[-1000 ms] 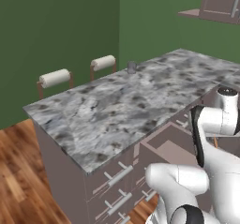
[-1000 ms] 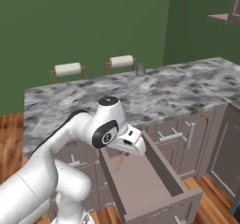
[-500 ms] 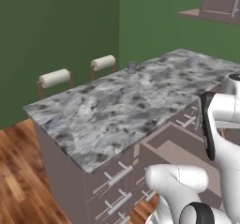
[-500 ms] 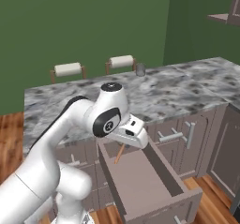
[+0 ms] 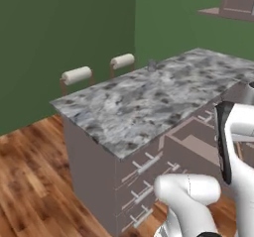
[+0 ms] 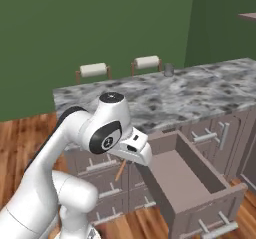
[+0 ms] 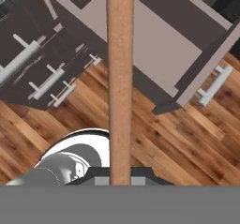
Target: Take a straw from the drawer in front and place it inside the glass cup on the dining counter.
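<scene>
Left base view. You look across the dining counter point(image 5: 149, 102), a marbled grey-and-white surface over taupe cabinet fronts. The glass cup point(image 5: 152, 65) stands small at the far edge of that surface, just beside the farther of two white stool backs point(image 5: 122, 61). The drawer point(image 5: 198, 142) stands pulled out from the cabinet run, its pale inside showing, partly hidden behind your white arm at the right edge. Wood floor point(image 5: 30, 181) lies to the left, a green wall point(image 5: 64, 28) behind.

Right base view. Your arm bends over the open drawer's point(image 6: 182, 175) far left corner. The end effector point(image 6: 131, 159) sits at the drawer's left wall, and a thin tan straw point(image 6: 120, 170) slants down from under it, in front of the cabinet fronts, outside the drawer. The fingers are too hidden here to read. The glass cup point(image 6: 169, 70) stands on the far edge of the dining counter point(image 6: 200, 90), well apart from the end effector.

Hand view. The straw point(image 7: 120, 78) runs straight up the middle of the picture from between the dark finger tips; your end effector point(image 7: 120, 177) is closed narrow on it. Behind it lie the drawer point(image 7: 154, 40), its silver bar handle point(image 7: 214, 85) toward the right, and wood floor point(image 7: 164, 148) below.
</scene>
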You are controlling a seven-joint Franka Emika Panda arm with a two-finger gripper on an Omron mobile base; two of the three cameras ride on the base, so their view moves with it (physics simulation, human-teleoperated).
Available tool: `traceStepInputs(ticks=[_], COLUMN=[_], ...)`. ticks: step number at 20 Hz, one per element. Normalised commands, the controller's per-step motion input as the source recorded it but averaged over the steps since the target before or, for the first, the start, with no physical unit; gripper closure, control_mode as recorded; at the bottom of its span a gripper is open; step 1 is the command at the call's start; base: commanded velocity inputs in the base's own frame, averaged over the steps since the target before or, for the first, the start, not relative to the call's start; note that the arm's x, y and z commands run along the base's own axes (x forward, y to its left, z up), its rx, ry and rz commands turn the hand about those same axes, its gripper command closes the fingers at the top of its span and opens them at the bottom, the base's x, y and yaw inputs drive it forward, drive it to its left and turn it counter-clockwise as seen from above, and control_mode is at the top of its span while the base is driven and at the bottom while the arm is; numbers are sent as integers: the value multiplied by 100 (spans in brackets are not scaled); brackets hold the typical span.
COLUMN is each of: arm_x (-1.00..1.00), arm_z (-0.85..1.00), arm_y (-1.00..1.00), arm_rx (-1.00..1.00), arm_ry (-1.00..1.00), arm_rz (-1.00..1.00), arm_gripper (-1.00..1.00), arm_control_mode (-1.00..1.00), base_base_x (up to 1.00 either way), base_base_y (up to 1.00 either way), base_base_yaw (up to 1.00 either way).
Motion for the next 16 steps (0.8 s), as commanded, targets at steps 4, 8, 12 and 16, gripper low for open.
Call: traceStepInputs(ticks=[4,8,12,16], arm_x=[0,0,0,0], arm_z=[0,0,0,0], arm_y=[0,0,0,0], arm_rx=[0,0,0,0], arm_ry=[0,0,0,0], arm_rz=[0,0,0,0], arm_gripper=[100,100,100,100], arm_control_mode=[100,100,100,100], base_base_x=[-61,-34,-4,16], base_base_y=[100,100,100,100], base_base_yaw=[0,0,-1,-18])
